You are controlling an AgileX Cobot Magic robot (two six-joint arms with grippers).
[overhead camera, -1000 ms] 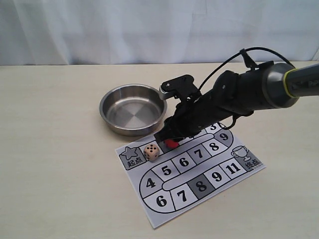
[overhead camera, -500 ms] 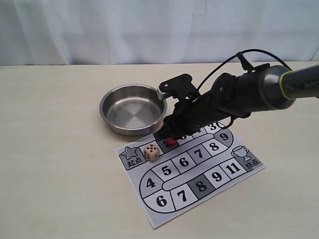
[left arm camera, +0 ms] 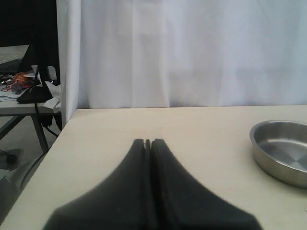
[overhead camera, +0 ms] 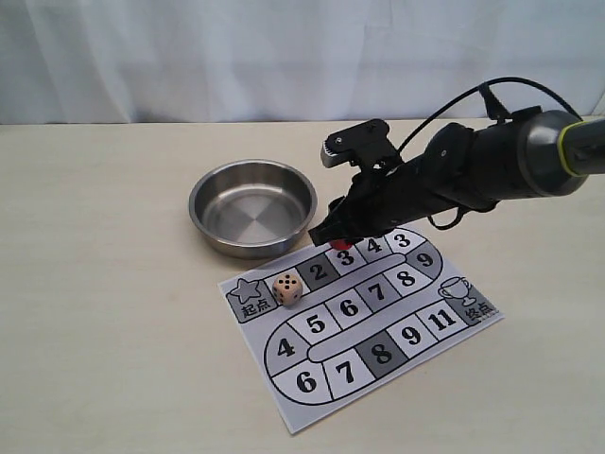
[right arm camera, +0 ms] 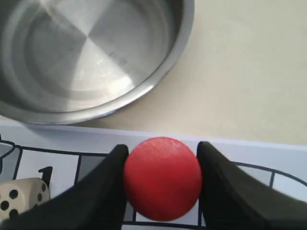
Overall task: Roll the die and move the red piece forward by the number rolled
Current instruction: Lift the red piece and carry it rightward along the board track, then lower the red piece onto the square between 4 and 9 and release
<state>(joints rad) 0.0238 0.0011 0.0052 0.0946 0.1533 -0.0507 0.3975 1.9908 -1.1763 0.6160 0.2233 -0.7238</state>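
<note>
Over square 3 on the board (overhead camera: 301, 409): clamped on the red piece (overhead camera: 338, 244) with the right gripper (overhead camera: 333, 236).
Pinching it dead centre between both fingers (right arm camera: 103, 191), axis upright; touching paper or just above, cannot tell. Judging the next move: onward along the numbered track, away from the die (overhead camera: 287, 288) by the star (overhead camera: 248, 291). Parked well apart over bare table (left arm camera: 201, 129) with the left gripper (left arm camera: 147, 142) pressed together.

Exterior: high, slanting down over the desk (overhead camera: 113, 284) toward the white curtain (overhead camera: 284, 57), middle distance. Left wrist: low, level along the desk, facing that curtain; right wrist: slanting down, very close. Shared by all three: the steel bowl (overhead camera: 252, 207).
</note>
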